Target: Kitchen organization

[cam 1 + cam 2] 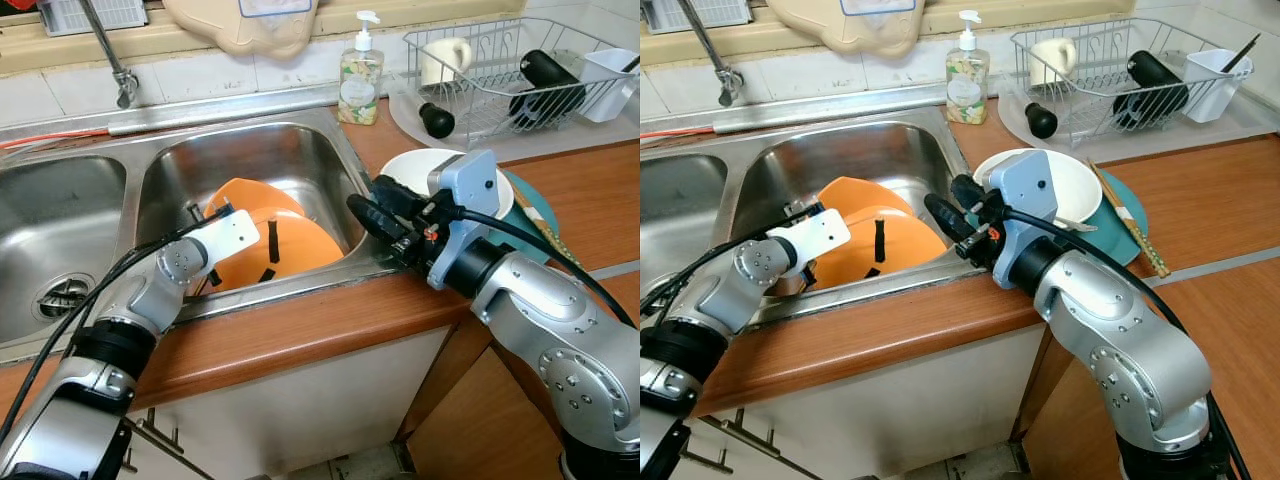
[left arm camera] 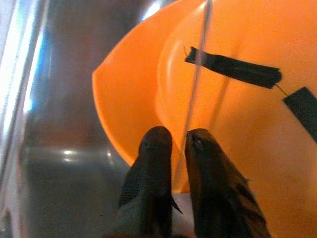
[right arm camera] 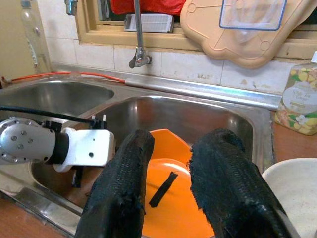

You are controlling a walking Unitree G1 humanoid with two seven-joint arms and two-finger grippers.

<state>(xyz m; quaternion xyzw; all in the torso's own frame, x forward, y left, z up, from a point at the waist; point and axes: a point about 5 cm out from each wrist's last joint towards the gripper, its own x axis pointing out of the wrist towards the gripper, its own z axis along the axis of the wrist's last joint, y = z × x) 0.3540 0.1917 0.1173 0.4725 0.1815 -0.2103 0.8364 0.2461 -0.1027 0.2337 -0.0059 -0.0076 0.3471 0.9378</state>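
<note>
Two orange plates lean in the right basin of the steel sink (image 1: 330,150), the front plate (image 1: 300,245) overlapping the rear plate (image 1: 245,195). Black tape strips mark the front plate (image 2: 247,124). My left gripper (image 2: 178,141) reaches down into the basin, its fingers pinched on a thin stick-like thing in front of that plate. Its white wrist housing (image 1: 225,235) hides the fingers from the head camera. At the basin's right rim my right gripper (image 1: 372,200) hovers open, holding nothing and pointing toward the plates (image 3: 168,198).
A white bowl (image 1: 420,170) sits on a teal plate (image 1: 535,205) with chopsticks (image 1: 1130,235) on the wooden counter. Behind stand a soap bottle (image 1: 360,85) and a dish rack (image 1: 500,70) with cups. The faucet (image 1: 115,70) and left basin (image 1: 50,230) lie to the left.
</note>
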